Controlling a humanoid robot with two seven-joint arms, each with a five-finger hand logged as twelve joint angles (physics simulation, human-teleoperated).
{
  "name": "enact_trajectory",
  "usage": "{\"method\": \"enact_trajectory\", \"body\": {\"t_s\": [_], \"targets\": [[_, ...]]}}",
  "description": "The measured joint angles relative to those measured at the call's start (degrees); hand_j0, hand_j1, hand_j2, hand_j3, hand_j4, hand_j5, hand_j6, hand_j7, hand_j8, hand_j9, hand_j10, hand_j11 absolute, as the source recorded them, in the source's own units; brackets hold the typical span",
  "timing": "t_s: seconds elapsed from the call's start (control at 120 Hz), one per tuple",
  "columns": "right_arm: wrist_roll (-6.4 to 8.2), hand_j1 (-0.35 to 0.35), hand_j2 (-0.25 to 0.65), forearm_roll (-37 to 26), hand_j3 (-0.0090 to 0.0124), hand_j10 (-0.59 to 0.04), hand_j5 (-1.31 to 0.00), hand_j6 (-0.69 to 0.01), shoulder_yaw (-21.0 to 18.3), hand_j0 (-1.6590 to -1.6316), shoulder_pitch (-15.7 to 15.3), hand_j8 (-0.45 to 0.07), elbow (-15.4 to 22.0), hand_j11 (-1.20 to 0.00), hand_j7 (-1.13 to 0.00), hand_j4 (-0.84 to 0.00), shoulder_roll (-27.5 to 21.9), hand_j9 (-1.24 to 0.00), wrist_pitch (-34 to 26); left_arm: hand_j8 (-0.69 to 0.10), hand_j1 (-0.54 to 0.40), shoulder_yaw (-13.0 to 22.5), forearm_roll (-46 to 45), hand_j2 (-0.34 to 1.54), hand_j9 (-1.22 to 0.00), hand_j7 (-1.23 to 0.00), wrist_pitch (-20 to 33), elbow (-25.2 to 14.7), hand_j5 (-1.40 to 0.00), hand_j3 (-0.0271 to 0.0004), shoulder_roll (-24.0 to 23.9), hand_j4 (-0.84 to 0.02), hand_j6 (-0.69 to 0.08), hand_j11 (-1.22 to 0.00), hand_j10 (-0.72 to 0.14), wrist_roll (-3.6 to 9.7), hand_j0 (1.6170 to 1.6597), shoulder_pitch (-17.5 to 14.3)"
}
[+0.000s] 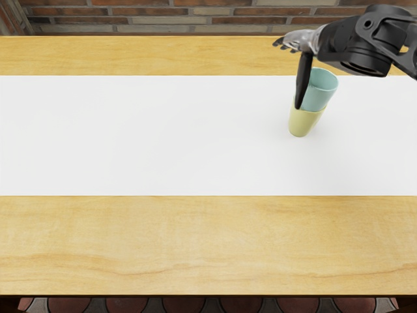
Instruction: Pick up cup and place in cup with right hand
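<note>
The teal cup (320, 89) sits inside the yellow cup (303, 122), its upper part standing out above the yellow rim. Both lean slightly, with the top toward the right, on the white strip at the right. My right hand (291, 74) is at the back right, above and behind the cups. Its fingers stretch out to the left, spread and holding nothing, while a long dark digit hangs down beside the left side of the teal cup. Whether that digit touches the cups cannot be told.
The wooden table (195, 244) carries a broad white strip (143, 134) across its middle. Behind the table's far edge is a brick wall (195, 19). The right forearm (391, 39) reaches in over the back right corner.
</note>
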Motion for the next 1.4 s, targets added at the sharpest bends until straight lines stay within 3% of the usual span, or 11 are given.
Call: {"method": "enact_trajectory", "body": {"t_s": [0.142, 0.225, 0.292, 0.442, 0.533, 0.625, 0.733, 0.858, 1.208, 1.4], "targets": [[0.00, -0.345, 0.000, 4.5, 0.0000, -0.005, -0.01, -0.006, 4.8, -1.6580, -0.9, -0.004, 3.6, -0.01, -0.01, -0.007, 2.4, -0.01, 2.7, 0.000, 0.349, 0.0, 0.0, 0.00, 0.00, 0.00, 0.0, 0.0, 0.00, 0.0000, 0.0, 0.000, -0.001, 0.00, 0.000, 0.00, 1.6581, 0.0], [0.00, -0.346, 0.000, 9.0, 0.0000, -0.004, -0.01, -0.005, 8.5, -1.6580, -2.5, -0.003, 10.8, -0.01, -0.01, -0.006, 0.6, -0.01, 3.7, 0.000, 0.349, 0.0, 0.0, 0.00, 0.00, 0.00, 0.0, 0.0, 0.00, 0.0000, 0.0, 0.000, 0.000, 0.00, 0.000, 0.00, 1.6581, 0.0], [0.00, -0.347, 0.000, 11.2, 0.0000, -0.003, -0.01, -0.004, 12.5, -1.6580, -5.5, -0.003, 17.3, 0.00, 0.00, -0.004, -1.8, 0.00, 4.0, 0.000, 0.349, 0.0, 0.0, 0.00, 0.00, 0.00, 0.0, 0.0, 0.00, 0.0000, 0.0, 0.000, 0.000, 0.00, 0.000, 0.00, 1.6581, 0.0], [0.00, -0.348, 0.000, 15.2, 0.0000, -0.002, 0.00, -0.003, 24.9, -1.6580, -17.3, -0.002, 30.1, 0.00, 0.00, -0.003, -4.7, 0.00, 7.1, 0.000, 0.349, 0.0, 0.0, 0.00, 0.00, 0.00, 0.0, 0.0, 0.00, 0.0000, 0.0, 0.000, 0.000, 0.00, 0.000, 0.00, 1.6581, 0.0], [0.00, -0.349, 0.000, 19.2, 0.0000, -0.001, 0.00, -0.002, 34.6, -1.6581, -27.3, -0.002, 34.0, 0.00, 0.00, -0.002, -5.3, 0.00, 14.9, 0.000, 0.349, 0.0, 0.0, 0.00, 0.00, 0.00, 0.0, 0.0, 0.00, 0.0000, 0.0, 0.000, 0.000, 0.00, 0.000, 0.00, 1.6581, 0.0], [0.00, -0.349, 0.000, 23.9, 0.0000, -0.001, 0.00, -0.002, 41.6, -1.6581, -36.2, -0.001, 36.4, 0.00, 0.00, -0.001, -5.8, 0.00, 19.9, 0.000, 0.349, 0.0, 0.0, 0.00, 0.00, 0.00, 0.0, 0.0, 0.00, 0.0000, 0.0, 0.000, 0.000, 0.00, 0.000, 0.00, 1.6581, 0.0], [0.00, -0.349, 0.000, 28.4, 0.0000, -0.001, 0.00, -0.001, 48.1, -1.6581, -44.2, -0.001, 37.4, 0.00, 0.00, -0.001, -7.5, 0.00, 22.2, 0.000, 0.349, 0.0, 0.0, 0.00, 0.00, 0.00, 0.0, 0.0, 0.00, 0.0000, 0.0, 0.000, -0.001, 0.00, 0.000, 0.00, 1.6581, 0.0], [0.00, -0.349, 0.000, 35.6, 0.0000, 0.000, 0.00, -0.001, 51.9, -1.6581, -48.7, 0.000, 36.6, 0.00, 0.00, 0.000, -13.8, 0.00, 23.1, 0.000, 0.349, 0.0, 0.0, 0.00, 0.00, 0.00, 0.0, -0.1, 0.00, 0.0000, 0.0, 0.000, -0.001, 0.00, 0.000, 0.00, 1.6581, 0.0], [0.00, -0.349, 0.001, 44.0, 0.0000, 0.000, 0.00, 0.000, 53.8, -1.6581, -54.1, 0.000, 27.7, 0.00, 0.00, 0.000, -28.4, 0.00, 23.4, 0.000, 0.349, 0.1, -0.2, 0.00, 0.00, 0.00, 0.0, -0.2, 0.00, 0.0000, 0.0, 0.000, -0.001, 0.00, 0.000, 0.00, 1.6581, 1.7], [0.00, -0.349, 0.001, 47.3, 0.0000, 0.001, 0.00, 0.001, 53.8, -1.6581, -55.2, 0.001, 23.7, 0.00, 0.00, 0.000, -31.9, 0.00, 23.5, 0.000, 0.349, 0.1, -0.2, 0.00, 0.00, 0.00, 0.0, -0.2, 0.00, -0.0001, 0.0, 0.000, -0.001, 0.00, 0.000, 0.00, 1.6581, 1.7]]}}
